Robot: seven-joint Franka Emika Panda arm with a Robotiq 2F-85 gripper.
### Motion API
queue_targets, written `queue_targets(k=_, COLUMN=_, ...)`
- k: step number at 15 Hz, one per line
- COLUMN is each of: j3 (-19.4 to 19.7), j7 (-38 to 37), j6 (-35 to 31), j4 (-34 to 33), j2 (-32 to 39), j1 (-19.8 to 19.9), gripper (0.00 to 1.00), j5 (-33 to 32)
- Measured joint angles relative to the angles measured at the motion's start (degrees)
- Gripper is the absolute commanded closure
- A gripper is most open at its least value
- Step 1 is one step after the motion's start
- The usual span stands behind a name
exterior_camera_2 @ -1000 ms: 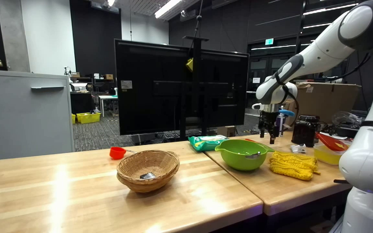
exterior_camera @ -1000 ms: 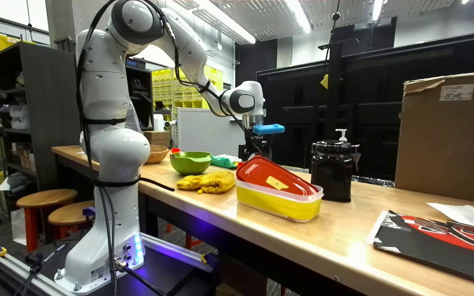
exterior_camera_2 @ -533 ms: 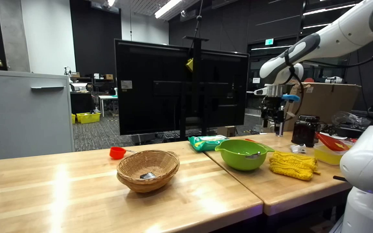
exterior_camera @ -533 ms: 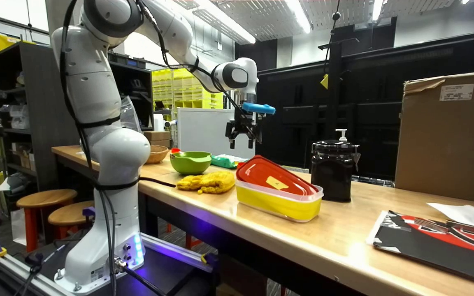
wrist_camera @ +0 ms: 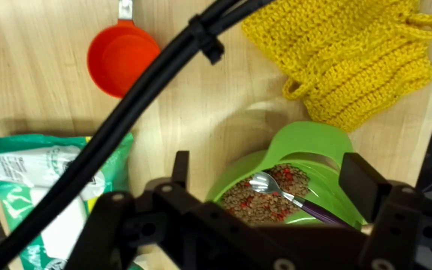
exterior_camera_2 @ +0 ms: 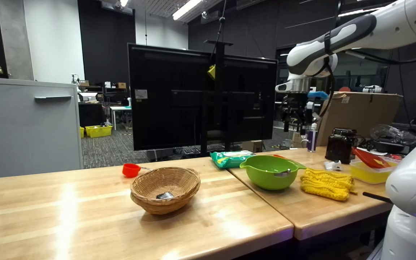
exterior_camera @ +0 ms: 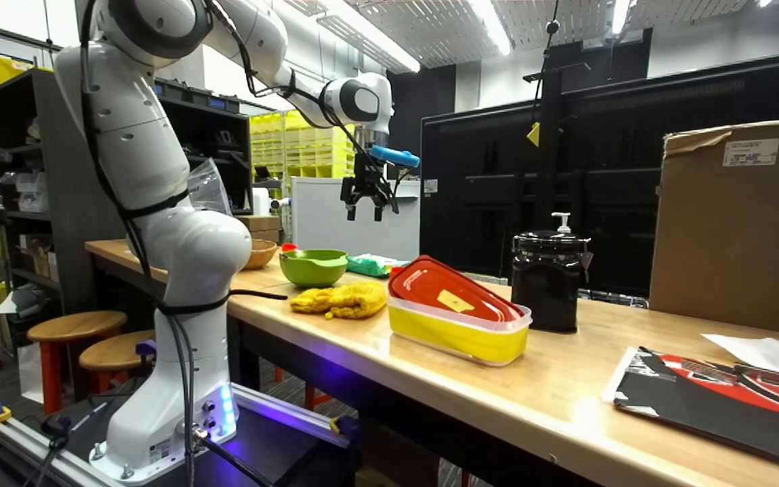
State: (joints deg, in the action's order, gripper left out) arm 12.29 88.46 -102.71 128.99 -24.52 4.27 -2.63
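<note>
My gripper [exterior_camera: 364, 214] is open and empty, raised well above the table; it also shows in an exterior view [exterior_camera_2: 294, 128]. In the wrist view its spread fingers [wrist_camera: 268, 170] frame a green bowl [wrist_camera: 309, 137] lower down. The bowl holds brown and red bits and a spoon [wrist_camera: 313, 209] with a metal head and purple handle. A red measuring cup [wrist_camera: 120, 62], a yellow knitted cloth [wrist_camera: 351, 63] and a green-white wipes pack [wrist_camera: 62, 225] lie around the bowl. The bowl shows in both exterior views [exterior_camera: 314, 270] [exterior_camera_2: 269, 180]. The gripper touches nothing.
A yellow container [exterior_camera: 457, 336] with a tilted red lid [exterior_camera: 457, 292] stands near a dark jar [exterior_camera: 545, 287]. A wicker basket [exterior_camera_2: 161, 206] and another red cup [exterior_camera_2: 131, 170] are on the adjoining table. A purple bottle [exterior_camera_2: 311, 140] stands behind. A cardboard box [exterior_camera: 734, 230] is farther along.
The gripper has risen from low behind the red lid and moved across toward the green bowl. The arm has drawn back and up. The things on the table have not moved.
</note>
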Motion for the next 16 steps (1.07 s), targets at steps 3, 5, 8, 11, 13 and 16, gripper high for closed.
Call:
queue_targets(k=3, j3=-0.6, j7=2.8, j6=3.4, j4=0.0, j2=-2.2, j1=-2.0, gripper=0.0, j5=0.0)
queue_targets(k=5, j3=-0.9, j7=3.9, j6=5.4, j4=0.1, j2=-3.6, j1=-2.5, gripper=0.0, j5=-0.1)
queue_targets(k=8, j3=-0.8, j7=4.5, j6=7.7, j4=1.3, j2=-6.7, j1=-2.4, gripper=0.0, j5=-0.5)
queue_targets(k=11, j3=0.2, j7=4.6, j6=8.9, j4=4.1, j2=-11.2, j1=-1.5, gripper=0.0, j5=-1.3)
queue_targets(k=13, j3=1.9, j7=5.0, j6=9.7, j4=5.9, j2=-14.5, j1=-0.3, gripper=0.0, j5=-3.1)
queue_targets(k=16, j3=6.2, j7=8.0, j6=10.8, j4=7.1, j2=-18.5, j1=2.3, gripper=0.0, j5=-8.0)
